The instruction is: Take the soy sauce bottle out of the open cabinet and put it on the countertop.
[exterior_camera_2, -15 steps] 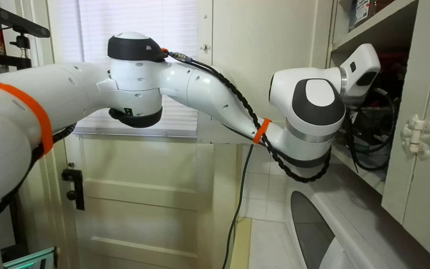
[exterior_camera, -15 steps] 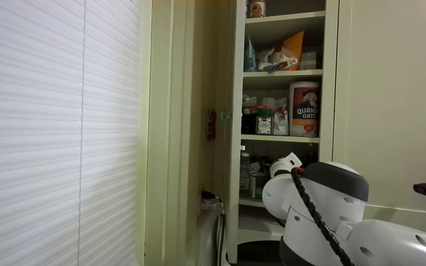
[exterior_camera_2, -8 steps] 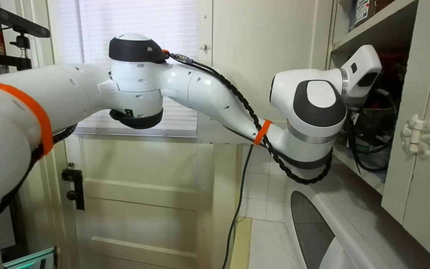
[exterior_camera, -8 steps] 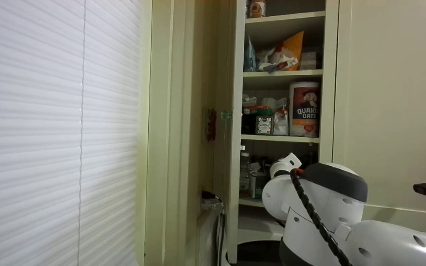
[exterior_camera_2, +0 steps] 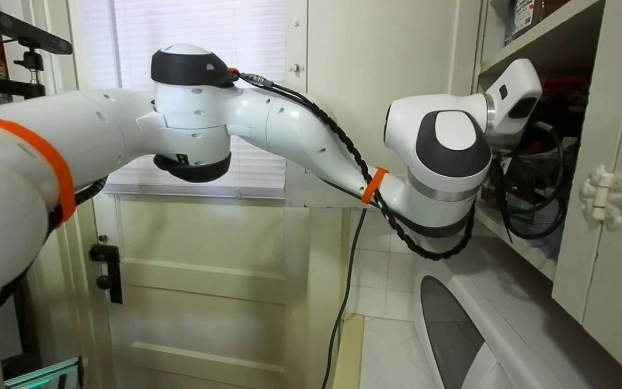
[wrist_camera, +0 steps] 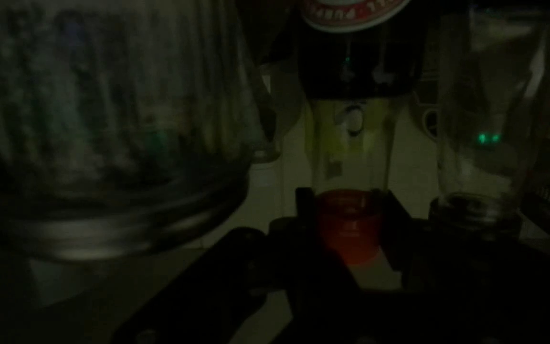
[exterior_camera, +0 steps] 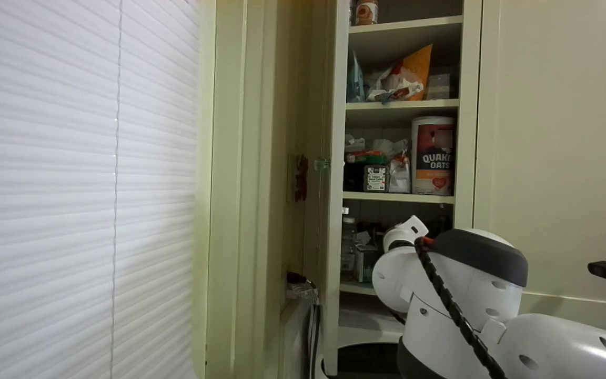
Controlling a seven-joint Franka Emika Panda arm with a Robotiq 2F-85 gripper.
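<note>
Fingers [wrist_camera: 306,210] of the black gripper [wrist_camera: 350,210] pinch the red cap [wrist_camera: 351,227] of the soy sauce bottle [wrist_camera: 355,119], one on each side. The bottle is in the open cabinet [exterior_camera: 467,131], at the low shelf [exterior_camera: 356,288], but its bottom is out of sight, so you cannot tell if it touches the shelf. The wrist view is dark and upside down: the cap shows low down and the letters on the label [wrist_camera: 354,16] are flipped. A big jar [wrist_camera: 112,129] is on one side of the bottle and a clear jar [wrist_camera: 487,110] is on the other. In both exterior views the white arm [exterior_camera_2: 300,129] reaches into the cabinet, and the gripper is hard to make out. A tub of oats [exterior_camera: 433,163] stands on the next shelf [exterior_camera: 397,198] up. Lower down you can see the microwave [exterior_camera_2: 448,329] and a bit of the pale countertop [exterior_camera_2: 389,356].
</note>
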